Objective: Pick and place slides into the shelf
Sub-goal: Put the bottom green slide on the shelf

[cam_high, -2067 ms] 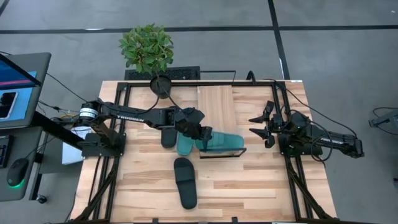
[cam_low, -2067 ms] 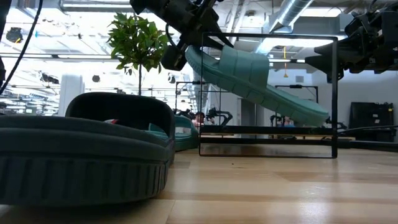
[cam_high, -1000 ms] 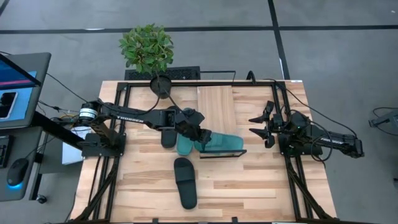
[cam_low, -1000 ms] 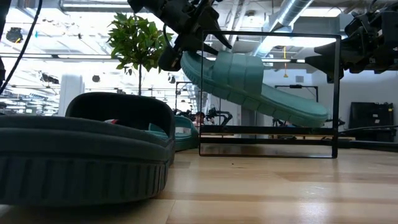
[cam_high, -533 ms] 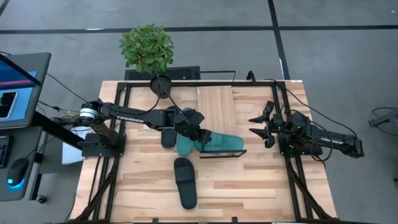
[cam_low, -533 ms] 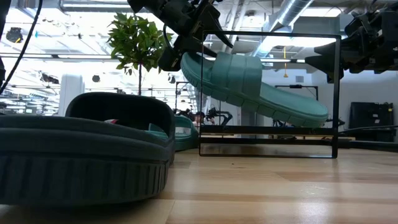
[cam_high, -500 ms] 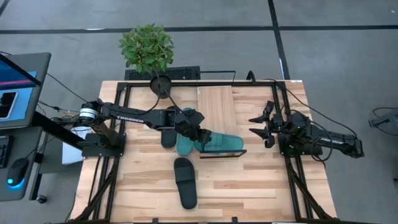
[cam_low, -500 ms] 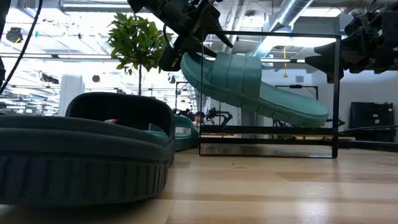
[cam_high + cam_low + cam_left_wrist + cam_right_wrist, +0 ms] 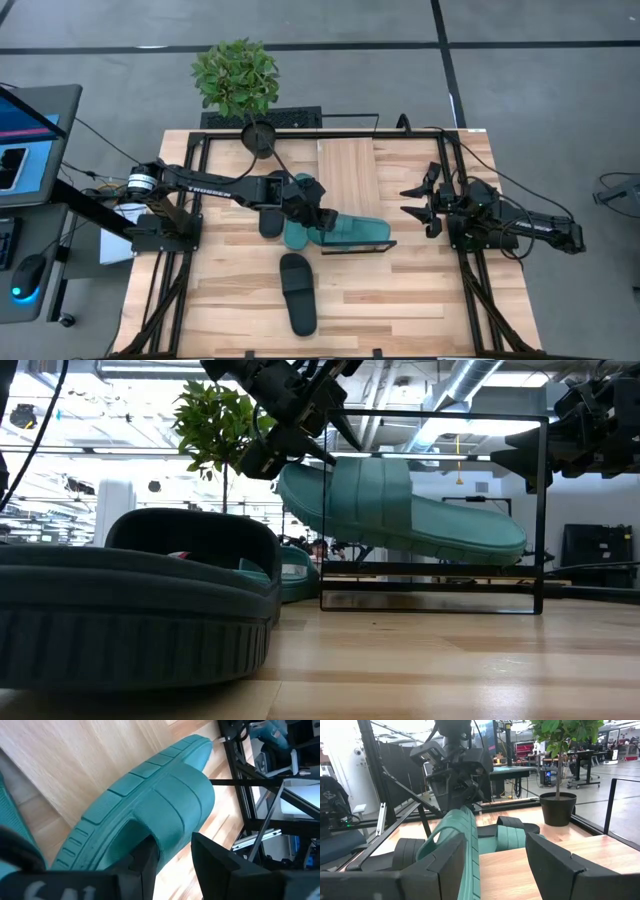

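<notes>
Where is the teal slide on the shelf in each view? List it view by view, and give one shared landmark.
High: teal slide at centre, on the shelf's front end.
Low: upper middle, inside the wire frame.
Left wrist: fills the middle.
Right wrist: lower centre, end-on.
Landmark: left gripper at its heel end.

The high view looks straight down from well above, taking in the whole bench (image 9: 400, 300) and the grey floor around it. The low view sits at bench-top height, very close behind a black slide (image 9: 130, 610) that fills its near side, and faces level across toward the wire shelf (image 9: 540, 510) and the room beyond. The left wrist view looks from close up along a teal slide (image 9: 150, 805) toward the shelf's board. The right wrist view faces across the bench at the left arm. All four share the teal slide; the high, low and right wrist views also share the potted plant (image 9: 236, 78).
</notes>
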You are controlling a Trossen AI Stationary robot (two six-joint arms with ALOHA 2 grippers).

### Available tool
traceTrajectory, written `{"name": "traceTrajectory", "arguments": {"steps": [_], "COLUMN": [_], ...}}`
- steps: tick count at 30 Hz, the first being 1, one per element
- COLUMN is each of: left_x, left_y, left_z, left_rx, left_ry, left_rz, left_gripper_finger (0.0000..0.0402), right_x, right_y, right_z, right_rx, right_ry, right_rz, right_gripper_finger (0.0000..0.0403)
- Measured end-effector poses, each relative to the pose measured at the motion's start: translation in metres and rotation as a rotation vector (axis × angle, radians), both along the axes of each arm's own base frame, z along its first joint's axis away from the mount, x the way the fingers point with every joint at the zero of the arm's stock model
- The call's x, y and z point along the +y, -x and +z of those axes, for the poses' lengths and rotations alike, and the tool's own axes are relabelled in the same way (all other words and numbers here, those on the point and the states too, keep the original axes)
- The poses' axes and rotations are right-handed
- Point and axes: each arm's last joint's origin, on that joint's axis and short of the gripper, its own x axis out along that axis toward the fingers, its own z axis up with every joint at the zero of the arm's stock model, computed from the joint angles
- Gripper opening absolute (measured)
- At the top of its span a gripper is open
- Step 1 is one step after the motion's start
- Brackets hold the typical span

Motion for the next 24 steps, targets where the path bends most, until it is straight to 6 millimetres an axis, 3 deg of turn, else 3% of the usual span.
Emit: {"name": "traceTrajectory", "arguments": {"steps": [24], "left_x": [0.0069], "left_y": [0.0074], "left_z": [-0.0076], "left_rx": [0.109], "left_ry": [-0.039], "left_rz": [0.051], "left_gripper_finger": [0.0106], "right_x": [0.0], "right_y": [0.0], "right_z": [0.0], "right_rx": [0.0], "right_ry": [0.0], "right_rz": [0.0], "right_gripper_finger": [0.0201]}}
